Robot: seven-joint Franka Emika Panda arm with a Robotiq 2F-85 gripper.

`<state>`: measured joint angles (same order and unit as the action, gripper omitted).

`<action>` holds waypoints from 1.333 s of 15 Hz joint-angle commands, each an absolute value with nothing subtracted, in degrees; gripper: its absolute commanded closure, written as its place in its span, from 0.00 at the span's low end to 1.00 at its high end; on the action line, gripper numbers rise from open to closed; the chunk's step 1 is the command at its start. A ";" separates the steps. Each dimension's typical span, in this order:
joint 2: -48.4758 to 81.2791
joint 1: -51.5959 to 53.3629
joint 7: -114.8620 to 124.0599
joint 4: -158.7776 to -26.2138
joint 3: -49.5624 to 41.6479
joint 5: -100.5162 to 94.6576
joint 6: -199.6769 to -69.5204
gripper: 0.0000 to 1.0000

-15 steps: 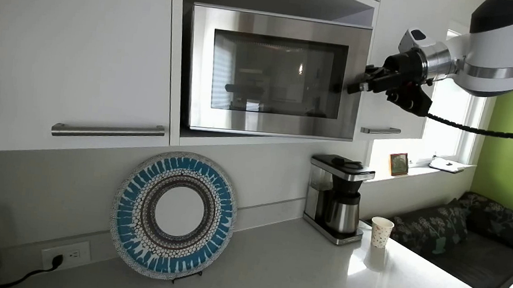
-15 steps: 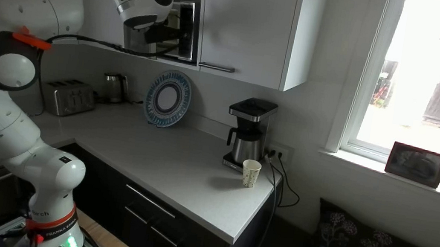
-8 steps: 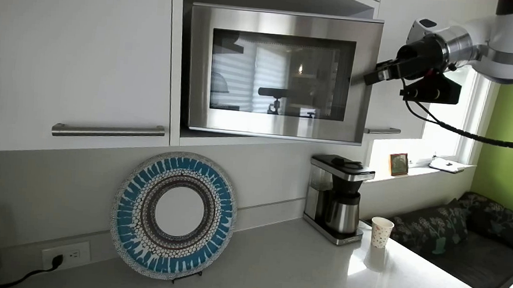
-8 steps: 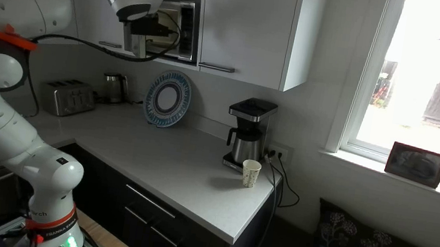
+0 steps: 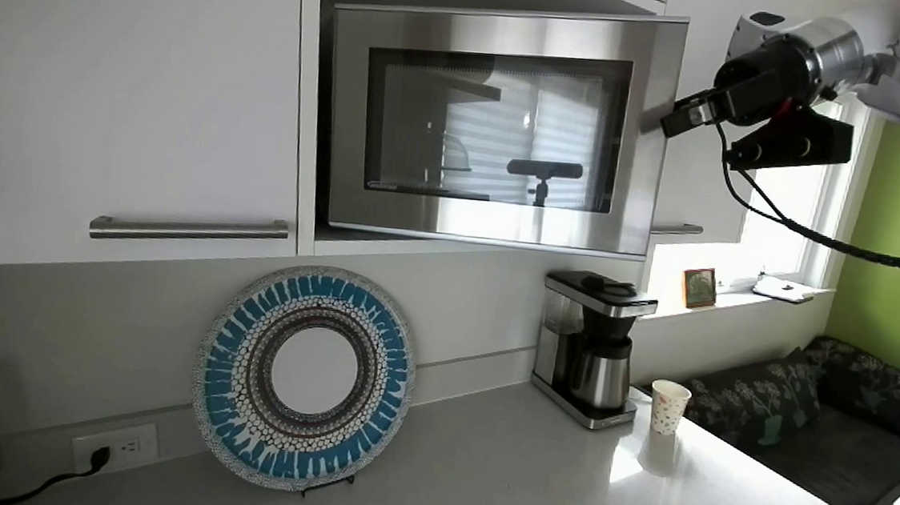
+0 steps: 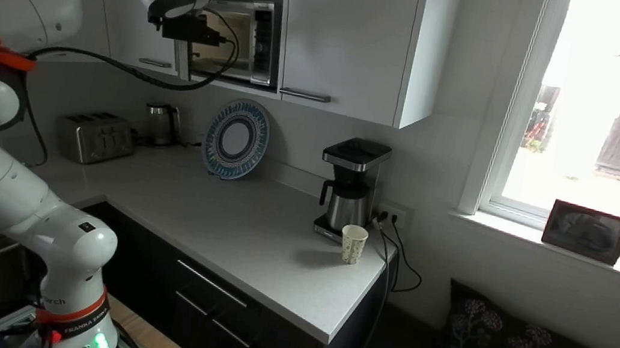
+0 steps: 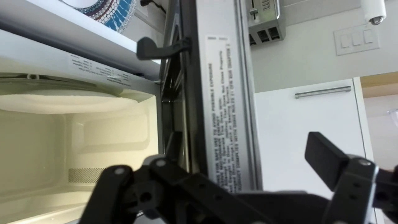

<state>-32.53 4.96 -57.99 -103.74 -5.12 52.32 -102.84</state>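
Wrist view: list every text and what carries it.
"FOR SAFE USE TO AVOID POSSIBLE EXPOSURE": long label on the microwave door.
"COMPLIES WITH": same label.
Its other lines: partly blurred.
Small label on the microwave frame: too blurred to read.
Markings on the toaster: too small.

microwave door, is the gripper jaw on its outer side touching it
Apart. In the wrist view, a strip of the white cabinet shows between the microwave door and the jaw on its outer side; the gripper stands open.
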 commanded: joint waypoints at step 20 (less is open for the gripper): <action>-30.87 7.16 -43.96 -94.31 -3.32 50.66 -94.35 0.00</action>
